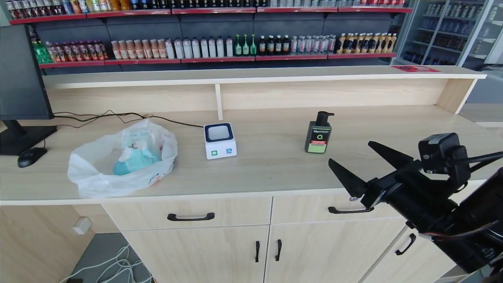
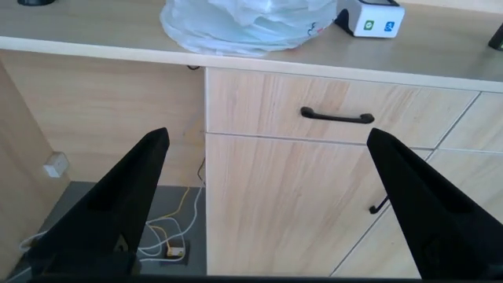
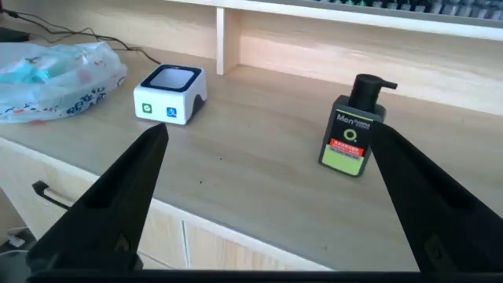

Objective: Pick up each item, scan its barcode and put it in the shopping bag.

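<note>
The step in hand is the approach to the bottle, which seems to be the last item to scan. The bag at the left part of the table already holds a teal pack. The bottle stands on the table well to the right of the scanner, and the scanner is between it and the bag.

The right gripper hangs at the front edge of the table, near the bottle but not touching it. Its jaws are spread wide, nothing is between them, and they aim toward the bottle. The left gripper is low in front of the drawers, also wide open and holding nothing.

The bottle is upright, so its long axis is vertical. Its pump nozzle points to the robot's right and its label faces the robot. I see no barcode on this side, so it is probably on the back.

The next move, I think, needs the right gripper to go forward until one jaw is on each side of the wide body below the pump, and then to close. The scanner window looks up, so afterwards the bottle must be tilted to bring the barcode over it.
</note>
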